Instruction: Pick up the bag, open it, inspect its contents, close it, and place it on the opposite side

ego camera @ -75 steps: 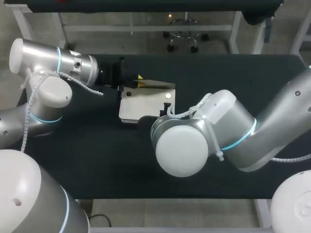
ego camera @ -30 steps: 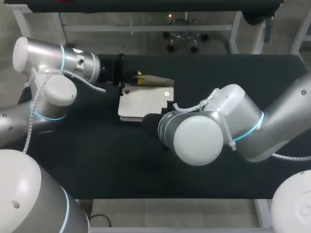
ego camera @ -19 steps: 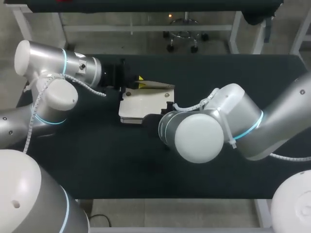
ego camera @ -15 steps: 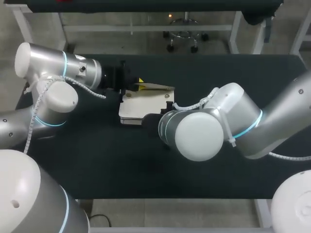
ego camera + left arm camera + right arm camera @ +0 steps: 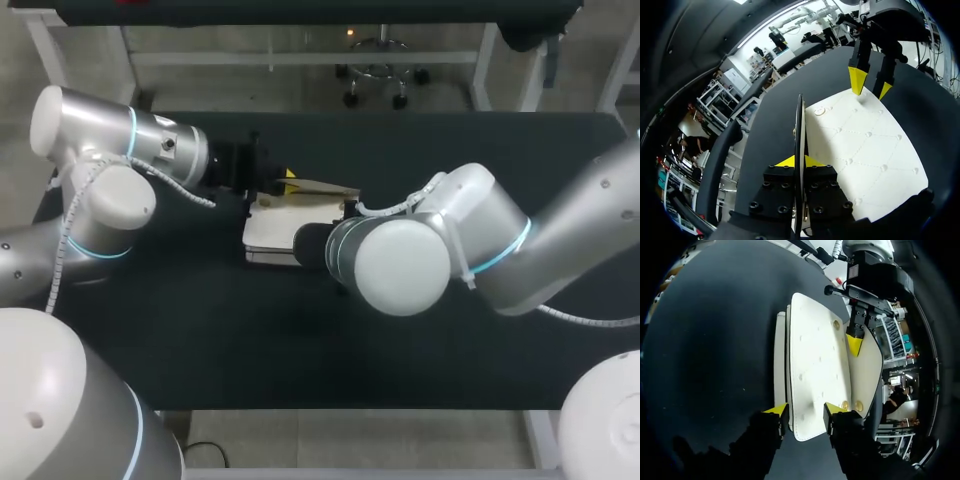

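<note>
Opening step, I'd say: the left gripper (image 5: 800, 161) is pinched tight on the flap (image 5: 800, 125), holding it up on edge off the white quilted bag (image 5: 865, 145). The bag lies near the table's (image 5: 200, 330) far edge, left of middle. The right gripper (image 5: 806, 410) is parted, tips over the bag's body, gripping nothing. Next up: close the right gripper on the bag's edge. Bare tabletop runs toward the near and right edges.

surface: black table (image 5: 470, 150) | on it: white bag (image 5: 268, 226), body flat

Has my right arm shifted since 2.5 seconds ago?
Yes. The right arm has swung away from the table's near edge, now covering more of the bag.
</note>
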You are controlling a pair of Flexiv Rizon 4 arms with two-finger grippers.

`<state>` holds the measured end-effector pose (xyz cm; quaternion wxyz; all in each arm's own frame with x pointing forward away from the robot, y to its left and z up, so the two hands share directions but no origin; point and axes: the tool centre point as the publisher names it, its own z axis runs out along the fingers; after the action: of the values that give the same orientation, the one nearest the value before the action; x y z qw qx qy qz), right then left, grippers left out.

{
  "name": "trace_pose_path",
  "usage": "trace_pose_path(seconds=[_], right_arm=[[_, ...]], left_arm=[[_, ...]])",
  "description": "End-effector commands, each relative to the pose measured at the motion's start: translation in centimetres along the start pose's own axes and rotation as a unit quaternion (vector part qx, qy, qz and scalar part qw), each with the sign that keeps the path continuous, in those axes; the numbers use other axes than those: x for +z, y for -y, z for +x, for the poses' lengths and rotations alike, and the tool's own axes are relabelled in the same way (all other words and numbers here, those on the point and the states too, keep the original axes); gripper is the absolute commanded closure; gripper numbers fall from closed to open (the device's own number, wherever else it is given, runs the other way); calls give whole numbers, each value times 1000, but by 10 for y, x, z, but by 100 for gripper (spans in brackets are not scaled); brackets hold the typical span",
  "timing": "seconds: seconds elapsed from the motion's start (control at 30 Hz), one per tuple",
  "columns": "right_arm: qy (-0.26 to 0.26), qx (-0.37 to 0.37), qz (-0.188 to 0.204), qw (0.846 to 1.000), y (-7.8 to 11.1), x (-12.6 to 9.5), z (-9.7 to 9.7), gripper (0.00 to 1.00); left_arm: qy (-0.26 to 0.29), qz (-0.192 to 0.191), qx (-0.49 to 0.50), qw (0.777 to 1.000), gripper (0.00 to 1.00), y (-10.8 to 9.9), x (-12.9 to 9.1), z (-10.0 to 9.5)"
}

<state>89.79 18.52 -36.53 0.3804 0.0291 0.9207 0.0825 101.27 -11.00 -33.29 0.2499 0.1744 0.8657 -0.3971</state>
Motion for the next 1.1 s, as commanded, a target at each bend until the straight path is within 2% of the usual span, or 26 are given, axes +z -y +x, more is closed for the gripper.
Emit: trace_pose_path(seconds=[0.03,0.27,0.37,0.43,0.53,0.63,0.67,0.7,0.8,0.97,1.1], right_arm=[[-3,-1,-4,1000,-1,9,0,56],[-4,0,-3,1000,-1,13,1,59],[-3,3,-5,1000,-1,14,0,67],[0,3,-6,1000,-1,14,0,79],[3,6,-8,1000,0,13,1,85],[8,8,-10,1000,1,13,1,79],[9,9,-10,1000,1,13,1,75],[10,10,-11,1000,1,13,2,66],[14,10,-11,1000,1,13,2,62],[23,12,-12,1000,1,10,4,67],[28,12,-7,1000,2,10,4,84]], left_arm=[[-3,0,-1,1000,100,-1,-1,0],[-10,0,-3,1000,100,-3,2,1],[-14,0,-3,1000,100,-3,4,2],[-16,-1,-3,1000,100,-3,6,2],[-21,-3,-5,1000,100,-4,8,2],[-25,-5,-7,1000,100,-5,10,3],[-26,-5,-7,1000,100,-5,11,3],[-27,-5,-8,1000,100,-6,11,3],[-30,-5,-8,999,100,-6,12,3],[-33,-7,-9,999,100,-6,13,3],[-36,-8,-9,999,100,-6,15,4]])
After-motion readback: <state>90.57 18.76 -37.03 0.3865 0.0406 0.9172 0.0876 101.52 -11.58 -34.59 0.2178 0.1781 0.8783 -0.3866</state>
